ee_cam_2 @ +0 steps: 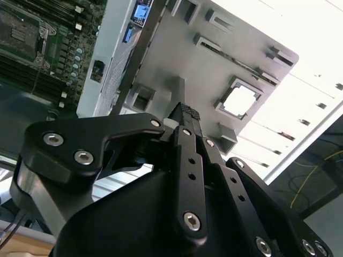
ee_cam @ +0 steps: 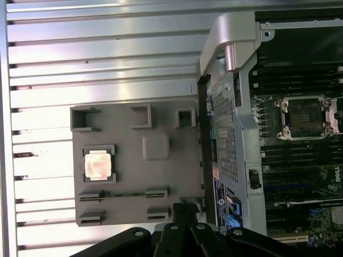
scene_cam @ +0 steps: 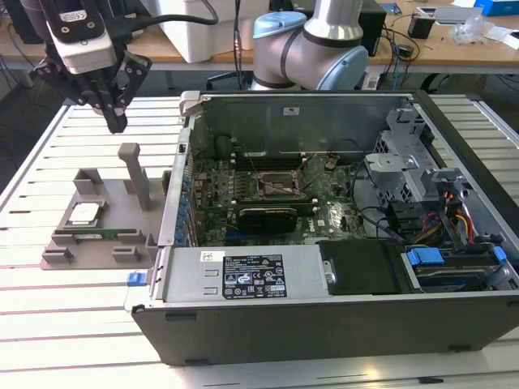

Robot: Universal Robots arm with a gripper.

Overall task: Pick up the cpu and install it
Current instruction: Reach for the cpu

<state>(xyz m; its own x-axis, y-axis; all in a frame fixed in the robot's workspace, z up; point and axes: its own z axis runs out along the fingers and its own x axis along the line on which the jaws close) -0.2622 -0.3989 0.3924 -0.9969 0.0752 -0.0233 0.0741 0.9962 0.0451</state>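
Gripper: black, fingertips closed against each other, nothing held. It hangs high over the grey tray, apart from everything on it.

Tray: lies flat on the slatted white table, just beside the computer case. It carries an upright post, several low brackets and a narrow green memory stick in a slot along one edge.

Cpu: silver square, seated flat in a framed pocket of the tray, toward the side away from the case. It is untouched, and the gripper is off to one side of it, nearer the case wall.

Case: open, motherboard exposed. The socket sits near the board's middle; its recess looks dark and unfilled, with a metal frame around it.

Step in hand, by judgement: approach for the pick; nothing is grasped or installed yet.

Requirement, by judgement: the fingers must part wide enough to span the chip, centre over the pocket and descend squarely. The pocket's raised corners leave little room beside the chip's edges.
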